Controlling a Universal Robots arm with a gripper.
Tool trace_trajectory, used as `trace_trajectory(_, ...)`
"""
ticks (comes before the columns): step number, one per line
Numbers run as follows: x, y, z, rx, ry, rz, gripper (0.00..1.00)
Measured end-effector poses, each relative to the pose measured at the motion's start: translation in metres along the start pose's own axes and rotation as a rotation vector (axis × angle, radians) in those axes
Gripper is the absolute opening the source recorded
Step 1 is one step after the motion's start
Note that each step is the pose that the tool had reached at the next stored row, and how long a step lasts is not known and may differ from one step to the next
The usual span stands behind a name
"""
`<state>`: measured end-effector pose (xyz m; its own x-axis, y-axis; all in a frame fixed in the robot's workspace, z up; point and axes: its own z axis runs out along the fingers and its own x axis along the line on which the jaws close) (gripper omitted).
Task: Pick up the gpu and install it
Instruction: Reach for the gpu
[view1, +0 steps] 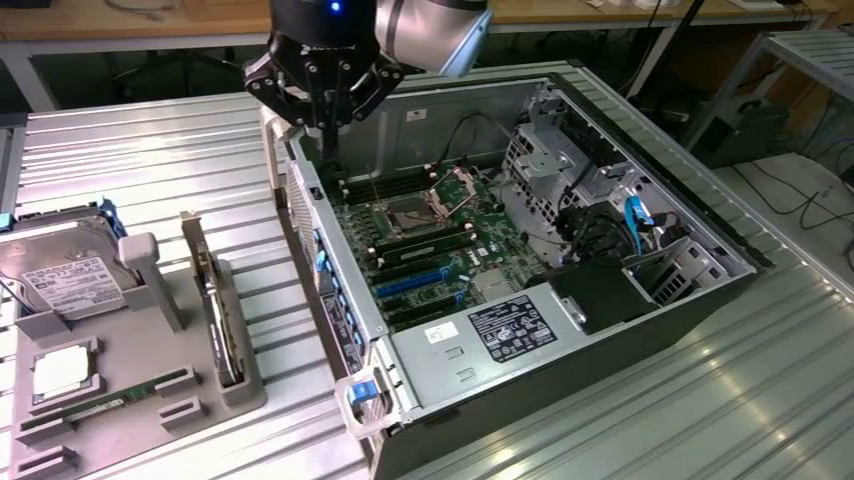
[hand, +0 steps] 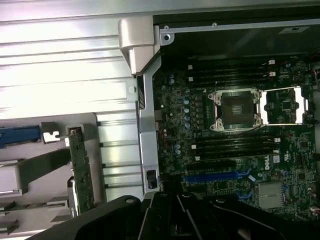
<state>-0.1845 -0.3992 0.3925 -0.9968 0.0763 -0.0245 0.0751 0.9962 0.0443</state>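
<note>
Claw (view1: 324, 122), closed and empty, hangs over the computer case (view1: 310, 215) wall; gpu (view1: 211, 290) stands in tray (view1: 247, 395) beside.

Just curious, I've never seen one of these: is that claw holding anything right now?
The gripper: jaws closed, holding nothing; the gpu stands apart in its holder.

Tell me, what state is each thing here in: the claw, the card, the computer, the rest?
claw: shut, holding nothing, above the case's rear edge.
gpu: standing on edge in the grey rack, not picked up.
computer case: side open, insides exposed.
processor socket: lid flipped open, no chip in it.
blue card slots: empty.
hard drive: propped in the rack.
</note>
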Motion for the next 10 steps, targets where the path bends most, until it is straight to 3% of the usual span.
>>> trace_trajectory(10, 0.018, -0.0015, -0.0003, 0.0, 0.0, 0.0, 0.11)
